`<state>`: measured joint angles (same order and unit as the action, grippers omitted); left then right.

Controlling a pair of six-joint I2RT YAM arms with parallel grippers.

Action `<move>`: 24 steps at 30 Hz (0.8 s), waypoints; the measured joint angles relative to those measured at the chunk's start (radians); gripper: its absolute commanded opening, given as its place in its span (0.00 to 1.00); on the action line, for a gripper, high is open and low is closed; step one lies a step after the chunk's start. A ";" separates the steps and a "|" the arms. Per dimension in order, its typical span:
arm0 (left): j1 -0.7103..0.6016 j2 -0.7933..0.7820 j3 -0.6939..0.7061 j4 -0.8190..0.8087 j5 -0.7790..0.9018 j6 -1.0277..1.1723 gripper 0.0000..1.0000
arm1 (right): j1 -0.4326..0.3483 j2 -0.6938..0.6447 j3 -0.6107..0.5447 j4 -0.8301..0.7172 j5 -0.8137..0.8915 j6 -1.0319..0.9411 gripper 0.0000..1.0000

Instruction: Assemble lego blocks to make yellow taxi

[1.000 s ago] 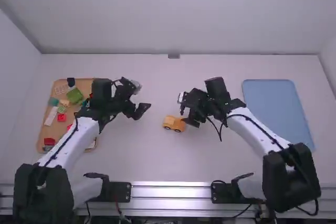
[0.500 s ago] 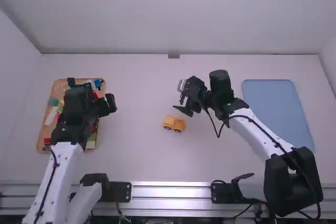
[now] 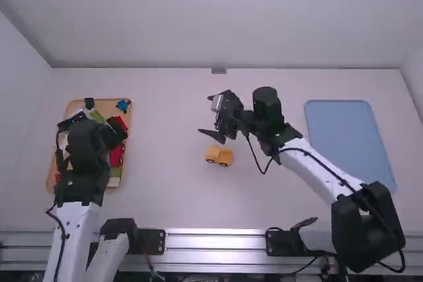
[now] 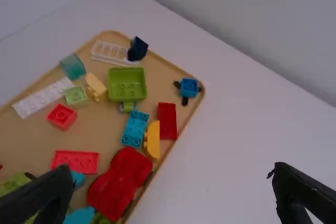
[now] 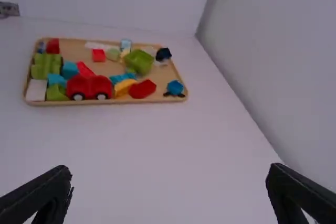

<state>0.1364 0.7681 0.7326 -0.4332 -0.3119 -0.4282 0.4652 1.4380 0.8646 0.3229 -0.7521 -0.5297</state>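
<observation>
The small yellow car body (image 3: pixel 219 156) stands on the table near the middle, its dark wheels toward the camera. My right gripper (image 3: pixel 213 134) hangs just behind it, not touching it; in the right wrist view, that gripper (image 5: pixel 170 182) is open and holds nothing. Over the wooden tray is my left gripper (image 3: pixel 91 138). The left wrist view has this gripper (image 4: pixel 173 182) wide open and empty. Among the tray's blocks are a yellow curved piece (image 4: pixel 153 140), a pale yellow piece (image 4: pixel 96 86) and a flat red block (image 4: pixel 167 121).
The wooden tray (image 3: pixel 50 177) lies at the far left with a red car (image 4: pixel 119 178), a green open box (image 4: pixel 127 83), a blue wheeled piece (image 4: pixel 189 88) and several other blocks. A blue tray (image 3: pixel 347 140) lies on the right.
My left arm has swung left from near the middle to over the wooden tray. The right gripper has moved back and left, away from beside the yellow car body, which stays in place.
</observation>
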 measured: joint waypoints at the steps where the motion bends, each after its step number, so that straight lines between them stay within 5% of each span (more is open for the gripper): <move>1: 0.001 0.022 0.010 -0.003 -0.004 -0.002 0.99 | 0.001 0.000 0.000 0.005 -0.001 0.000 0.99; 15: 0.006 0.726 0.507 -0.241 0.083 0.042 0.99 | -0.032 0.000 0.000 -0.016 0.000 0.003 0.99; 24: 0.161 0.986 0.603 -0.256 0.291 0.130 0.99 | -0.076 0.000 0.000 -0.044 -0.001 0.004 0.99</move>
<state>0.2977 1.7538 1.3354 -0.6888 -0.0212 -0.2985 0.3893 1.4380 0.8642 0.2790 -0.7528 -0.5255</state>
